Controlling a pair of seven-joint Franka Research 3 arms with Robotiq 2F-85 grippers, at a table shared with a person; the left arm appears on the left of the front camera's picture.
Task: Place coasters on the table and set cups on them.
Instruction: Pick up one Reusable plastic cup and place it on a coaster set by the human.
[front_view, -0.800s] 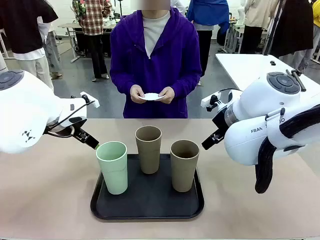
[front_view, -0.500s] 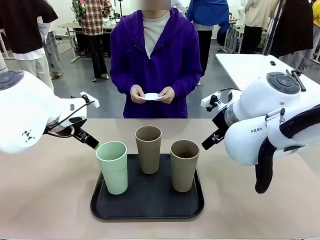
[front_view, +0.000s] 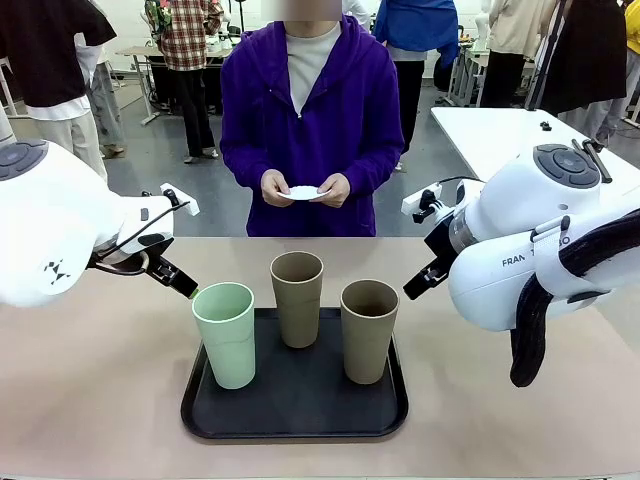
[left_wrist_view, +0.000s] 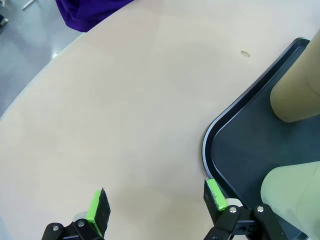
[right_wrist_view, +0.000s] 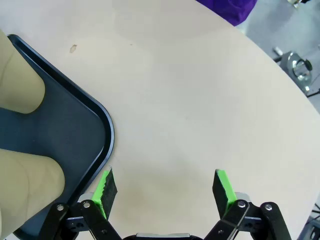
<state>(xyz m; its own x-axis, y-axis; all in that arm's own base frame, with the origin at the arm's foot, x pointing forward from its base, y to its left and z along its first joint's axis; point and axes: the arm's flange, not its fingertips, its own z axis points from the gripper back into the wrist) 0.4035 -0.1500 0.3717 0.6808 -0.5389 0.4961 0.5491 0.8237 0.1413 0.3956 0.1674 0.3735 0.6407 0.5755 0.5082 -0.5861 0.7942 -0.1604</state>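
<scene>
Your left gripper (left_wrist_view: 156, 200) hangs with its jaws spread wide and nothing between them, above bare table (front_view: 90, 400) just off the left far corner of the black tray (front_view: 300, 410). In the left wrist view one green pad sits right beside the tray's rounded corner rim, and the other is over plain tabletop.

Your right gripper (right_wrist_view: 165, 187) is likewise released and empty. It is poised over the table beside the tray's right far corner, one pad close to that rim.

The tray lies at the middle of the table's near edge, and all three cups stand upright on it. The mint green cup (front_view: 224, 333) is at the tray's left edge, close by your left gripper's fingers. One taupe cup (front_view: 298, 298) stands at the middle of the tray's far edge. The second taupe cup (front_view: 368, 330) is toward the right edge. None of the cups touch each other.

The coasters (front_view: 303, 193) are off the table. At the far edge a person in a purple hoodie holds them flat at waist height, pinched between their right hand (front_view: 273, 187) and left hand (front_view: 334, 189). You see a thin white disc there, and you cannot tell how many are stacked.
</scene>
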